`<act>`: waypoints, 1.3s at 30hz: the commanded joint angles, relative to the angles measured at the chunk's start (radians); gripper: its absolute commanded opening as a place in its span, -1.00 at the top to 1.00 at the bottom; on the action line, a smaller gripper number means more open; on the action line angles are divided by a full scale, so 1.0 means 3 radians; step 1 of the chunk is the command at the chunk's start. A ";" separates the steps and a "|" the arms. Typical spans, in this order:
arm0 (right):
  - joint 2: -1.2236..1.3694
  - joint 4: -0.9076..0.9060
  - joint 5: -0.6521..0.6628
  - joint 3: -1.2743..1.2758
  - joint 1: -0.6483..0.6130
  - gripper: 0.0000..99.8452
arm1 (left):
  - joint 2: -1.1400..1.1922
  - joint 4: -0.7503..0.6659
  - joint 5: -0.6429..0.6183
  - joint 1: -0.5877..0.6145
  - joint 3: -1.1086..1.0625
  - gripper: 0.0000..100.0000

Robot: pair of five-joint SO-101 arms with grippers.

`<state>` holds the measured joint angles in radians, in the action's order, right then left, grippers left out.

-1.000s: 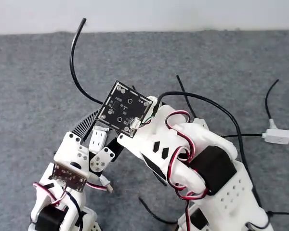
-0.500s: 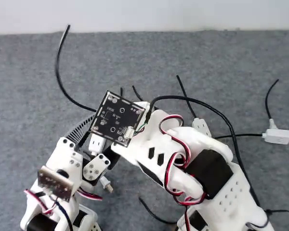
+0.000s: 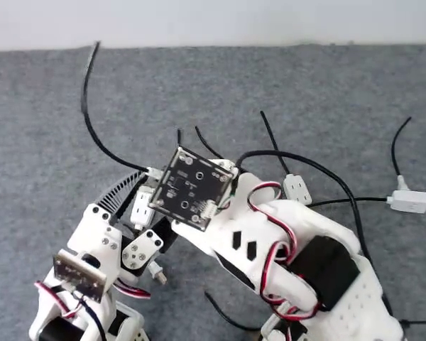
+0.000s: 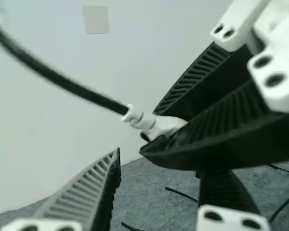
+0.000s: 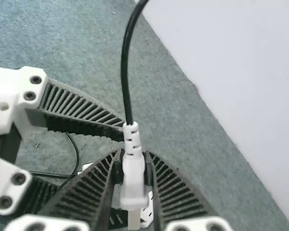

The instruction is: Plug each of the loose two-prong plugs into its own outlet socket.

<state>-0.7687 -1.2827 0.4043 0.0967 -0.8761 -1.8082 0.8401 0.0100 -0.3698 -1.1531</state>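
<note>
My right gripper [image 5: 133, 158] is shut on a white two-prong plug [image 5: 133, 180], prongs pointing down. Its black cord [image 3: 92, 121] arcs up toward the back wall. Just beneath the plug lies a white outlet socket [image 3: 143, 207], slots facing up, glimpsed under the fingers as the socket [image 5: 145, 216]. My left gripper [image 4: 159, 168] stands open around the same spot, one ribbed finger [image 3: 122, 190] beside the socket. From the left wrist the plug [image 4: 156, 126] shows pinched between the right arm's black fingers.
A second white socket [image 3: 296, 189] with a cord lies right of the arms. A white socket with a plug in it sits near the right edge. Loose black cords [image 3: 270, 142] cross the grey carpet. A pale wall [image 3: 213, 21] bounds the back.
My right gripper carried the plug left, then back over the socket, and the cord's far end swung left. My left wrist drew back toward the lower left. The socket stayed put.
</note>
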 commanded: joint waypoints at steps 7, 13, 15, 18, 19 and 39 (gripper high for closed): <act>-0.0151 0.0049 -0.0072 0.0072 -0.0049 0.98 | -0.0051 -0.0373 0.0010 0.0588 -0.0130 0.51; -0.0156 -0.0003 -0.0072 0.0072 -0.0049 0.98 | -0.0051 -0.0384 -0.0066 0.0665 -0.0202 0.51; -0.0161 -0.0038 -0.0072 0.0072 -0.0049 0.98 | -0.0051 -0.0384 -0.0056 0.0665 -0.0212 0.51; -0.0141 -0.0049 -0.0072 0.0072 -0.0049 0.98 | -0.0051 -0.0384 -0.0056 0.0665 -0.0212 0.51; -0.0136 -0.0049 -0.0072 0.0072 -0.0049 0.98 | -0.0051 -0.0384 -0.0056 0.0665 -0.0212 0.51; -0.0130 -0.0120 -0.0051 0.0077 -0.0043 0.98 | -0.0051 -0.0425 -0.0056 0.0869 -0.0217 0.51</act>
<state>-0.7948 -1.2873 0.3951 0.1197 -0.8777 -1.8082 0.7587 0.0100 -0.1550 -1.2221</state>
